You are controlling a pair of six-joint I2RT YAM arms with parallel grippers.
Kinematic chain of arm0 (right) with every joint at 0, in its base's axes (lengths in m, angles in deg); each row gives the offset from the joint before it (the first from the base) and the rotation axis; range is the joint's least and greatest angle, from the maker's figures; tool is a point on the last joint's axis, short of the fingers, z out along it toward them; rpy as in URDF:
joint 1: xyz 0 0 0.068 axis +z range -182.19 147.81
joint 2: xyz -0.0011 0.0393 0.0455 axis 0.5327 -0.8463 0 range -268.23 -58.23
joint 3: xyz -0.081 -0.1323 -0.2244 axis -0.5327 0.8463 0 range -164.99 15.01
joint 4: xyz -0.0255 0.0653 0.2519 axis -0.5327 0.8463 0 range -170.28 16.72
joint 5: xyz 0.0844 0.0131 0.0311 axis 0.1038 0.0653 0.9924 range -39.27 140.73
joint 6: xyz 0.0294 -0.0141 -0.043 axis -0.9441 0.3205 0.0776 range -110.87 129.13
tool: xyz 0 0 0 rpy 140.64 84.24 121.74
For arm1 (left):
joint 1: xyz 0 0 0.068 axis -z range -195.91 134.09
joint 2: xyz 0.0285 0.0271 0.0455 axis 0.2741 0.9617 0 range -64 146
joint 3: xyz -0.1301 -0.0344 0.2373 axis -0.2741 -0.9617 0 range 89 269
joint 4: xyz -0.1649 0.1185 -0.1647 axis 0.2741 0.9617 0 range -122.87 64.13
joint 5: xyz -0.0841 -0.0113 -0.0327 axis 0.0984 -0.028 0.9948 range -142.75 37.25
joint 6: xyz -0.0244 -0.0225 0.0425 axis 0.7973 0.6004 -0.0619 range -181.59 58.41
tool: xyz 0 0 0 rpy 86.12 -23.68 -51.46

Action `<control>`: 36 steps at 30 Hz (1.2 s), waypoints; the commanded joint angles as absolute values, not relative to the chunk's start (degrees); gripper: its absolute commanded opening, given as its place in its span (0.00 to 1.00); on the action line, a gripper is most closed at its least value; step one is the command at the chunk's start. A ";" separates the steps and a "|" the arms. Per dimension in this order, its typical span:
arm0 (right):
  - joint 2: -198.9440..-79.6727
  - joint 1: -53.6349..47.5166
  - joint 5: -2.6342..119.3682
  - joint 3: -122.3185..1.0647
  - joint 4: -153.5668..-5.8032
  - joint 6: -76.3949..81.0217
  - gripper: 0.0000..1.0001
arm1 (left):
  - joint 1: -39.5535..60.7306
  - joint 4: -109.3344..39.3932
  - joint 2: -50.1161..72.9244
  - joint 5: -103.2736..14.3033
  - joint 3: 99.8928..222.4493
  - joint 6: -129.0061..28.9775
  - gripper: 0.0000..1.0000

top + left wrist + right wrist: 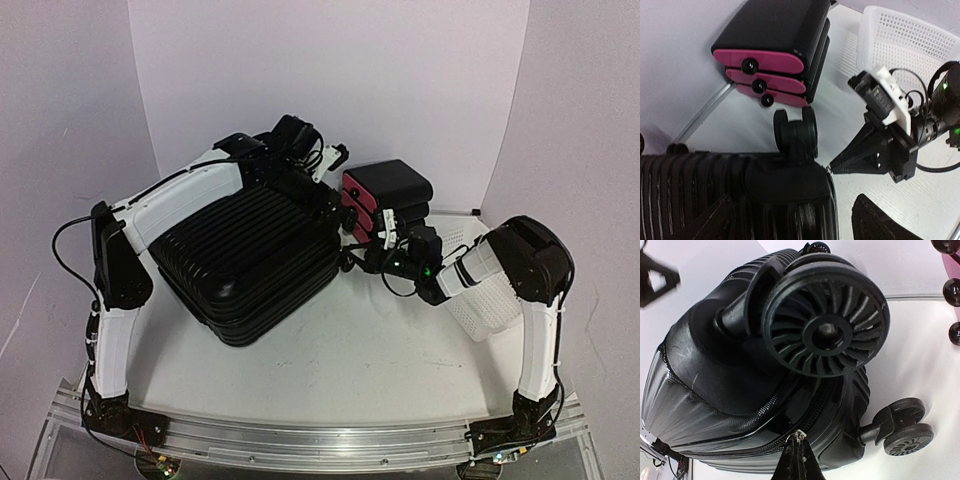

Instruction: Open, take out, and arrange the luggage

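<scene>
- Pressed tightly together at the right claw [798, 442], pointed tip set on the zipper [752, 449] at the wheeled corner of the suitcase [250, 255] nearest the right arm.
- Glints pale right at that tip; cannot tell whether a zipper tab is pinched there.
- Just above the tip in the right wrist view, a big finned wheel [827, 332] on its black bracket; lower right, a twin wheel [905, 432] on the same end of the suitcase.
- Spread wide at the left claw [792, 202], hanging over the same wheeled corner of the suitcase, one finger [880, 222] beside the shell over the table [380, 350] with a gap between, the other above the ribbed top.
- Touching nothing with that claw, as far as the left wrist view shows.
- Lying flat on the table, ribbed side up, left of the middle and turned at an angle, wheeled end toward the right arm.
- Reached from both sides: from the left base up and over the ribbed top to the corner nearest the right arm, and low from the right to the same corner.
- Just beyond the wheeled end, near but apart, a stack of black drawers [765, 60] with three pink fronts and round black knobs.
- Right of the drawers, a white mesh basket [920, 45], partly behind the right arm in the top view.
</scene>
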State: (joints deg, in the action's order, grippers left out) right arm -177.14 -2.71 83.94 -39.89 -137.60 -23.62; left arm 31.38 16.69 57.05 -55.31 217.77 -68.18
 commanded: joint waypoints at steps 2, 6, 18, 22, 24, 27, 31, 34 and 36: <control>-177.65 -1.54 80.74 -42.65 -144.17 -24.99 0.00 | 31.37 16.96 64.37 -52.93 229.69 -73.90 0.79; -177.44 -1.60 75.00 -41.35 -144.20 -25.75 0.00 | 31.33 16.98 66.49 -52.11 229.10 -75.85 0.77; -181.16 -2.32 72.16 -48.65 -138.72 -14.83 0.00 | 31.20 16.94 61.57 -57.49 213.97 -75.06 0.69; -183.43 -4.19 74.17 -54.17 -130.25 -6.12 0.00 | 31.24 16.91 60.61 -56.52 212.51 -74.05 0.67; -185.97 -5.83 76.55 -57.93 -129.63 -9.02 0.00 | 31.27 16.88 60.10 -56.00 212.04 -73.60 0.67; -189.17 -6.05 79.27 -62.47 -129.70 -11.36 0.00 | 31.28 16.95 59.66 -55.12 212.06 -72.77 0.66; -188.52 -6.07 77.91 -60.64 -130.68 -14.83 0.05 | 31.22 16.93 58.99 -54.45 213.57 -71.53 0.69; -183.97 -5.91 77.52 -56.04 -130.50 -16.62 0.20 | 31.15 16.97 56.88 -54.05 214.59 -70.62 0.77; -178.90 -5.99 78.19 -52.68 -127.70 -17.79 0.36 | 30.44 17.06 54.55 -53.46 214.97 -69.67 0.82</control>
State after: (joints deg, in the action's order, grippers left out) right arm -187.41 -5.20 79.68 -57.04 -130.13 -14.79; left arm 31.33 8.56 60.59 -55.25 214.12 -73.19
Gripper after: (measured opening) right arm 0.255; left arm 0.784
